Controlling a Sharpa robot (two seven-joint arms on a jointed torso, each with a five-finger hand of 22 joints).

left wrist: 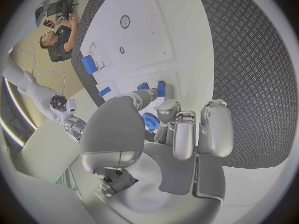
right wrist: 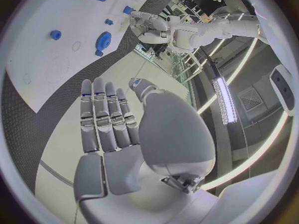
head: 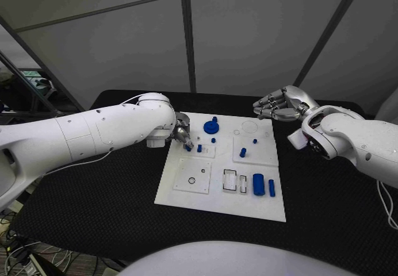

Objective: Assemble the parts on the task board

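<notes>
**Two hands at the board's far end, left one down among the pegs**

Several blue parts sit on the white board, which lies in the middle of the black table. A gear stands near the board's 12 o'clock edge, with a small stud just below it. Toward 10 o'clock two short pegs stand close together. Near the centre, slightly toward 2 o'clock, a tilted peg stands with a tiny stud above it. At about 4 o'clock a thick block lies beside a thin bar, both lengthwise, just right of two black-rimmed slots. At 8 o'clock a square plate carries a ring mark.

The left hand reaches over the board's 10 o'clock corner, fingertips down at the two pegs. From the left wrist, its fingers are curled in around a blue piece, with the thumb close against a peg; whether it truly pinches that piece or only touches it, I cannot tell.

The right hand hovers off the board beyond its 1 o'clock corner, above the table. From the right wrist its fingers are straight and pressed side by side, the palm bare, holding nothing.
</notes>
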